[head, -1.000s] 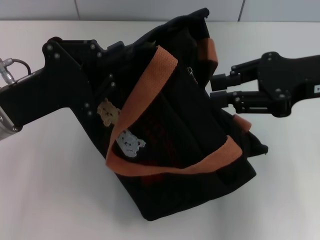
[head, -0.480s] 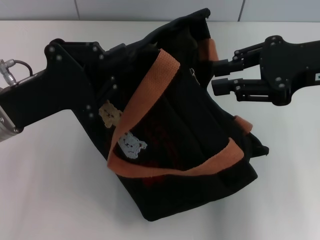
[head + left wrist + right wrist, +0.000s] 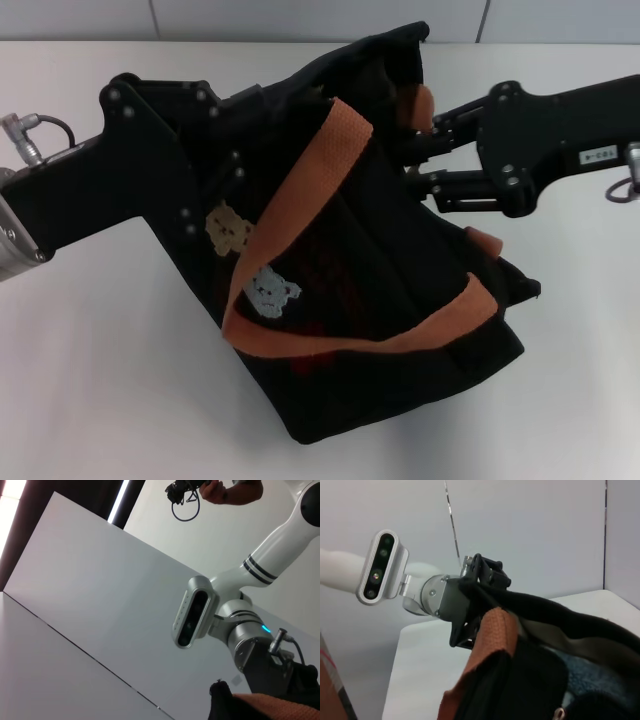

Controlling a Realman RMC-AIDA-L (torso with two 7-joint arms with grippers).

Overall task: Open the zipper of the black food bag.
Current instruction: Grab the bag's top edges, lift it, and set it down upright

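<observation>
Two hands engaged: my left hand clamps the black food bag mid-desk at its ten o'clock corner, my right hand, narrowly parted, reaches the mouth at two o'clock; next, pinch the zipper pull.

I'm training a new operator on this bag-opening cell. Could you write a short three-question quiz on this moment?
1. True or false: the black food bag lies on the white table with an orange-brown handle draped across its upper face.
2. Which tool is at the bag's right edge, by the dark upper strip of the bag?
A. left tool
B. right tool
3. Fill in: the two small patches on the bag show ____.

Key
1. True.
2. B. The left tool is on the bag's other side, against its left end.
3. Bears: a tan bear patch and a pale bear patch.
</observation>
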